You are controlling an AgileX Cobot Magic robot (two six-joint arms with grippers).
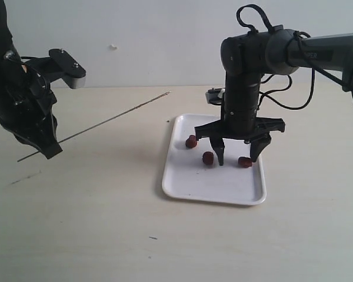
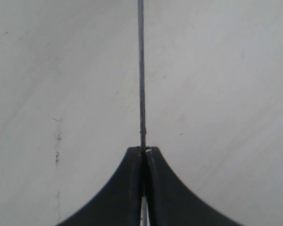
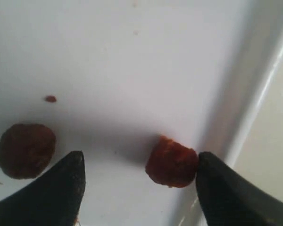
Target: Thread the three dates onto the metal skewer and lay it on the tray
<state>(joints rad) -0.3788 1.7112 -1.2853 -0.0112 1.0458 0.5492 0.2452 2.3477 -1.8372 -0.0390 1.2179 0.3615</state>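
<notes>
1. Exterior view: the left hand (image 1: 49, 150) hangs at 9 o'clock in the scene, above the tabletop (image 1: 106, 235). It is clenched on the metal skewer (image 1: 112, 119) close to the rod's near end. From there the rod slants up toward 2 o'clock, its far tip short of the tray (image 1: 223, 187). The tray lies flat at about 4 o'clock from the scene's centre. All three fruits sit on it, and none is on the rod. The first date (image 1: 191, 141) is at the tray's 10 o'clock, the middle date (image 1: 208, 157) is near its centre, and the rim-side date (image 1: 245, 162) is at its 3 o'clock. The right hand (image 1: 237, 160) points straight down over the tray, released, with its fingers spread.

2. Left wrist view: the left hand (image 2: 142, 157) has its two fingers pressed together on the metal skewer (image 2: 141, 70). The rod runs straight out from them over the bare tabletop (image 2: 61, 70).

3. Right wrist view: the right hand (image 3: 139, 165) is spread wide, low over the tray (image 3: 132, 56). The rim-side date (image 3: 172, 162) lies between the fingertips (image 3: 73, 174), right up against the one nearer the tray's rim. The middle date (image 3: 26, 150) sits just outside the other fingertip. A tiny red fleck (image 3: 50, 99) lies on the tray near it.
</notes>
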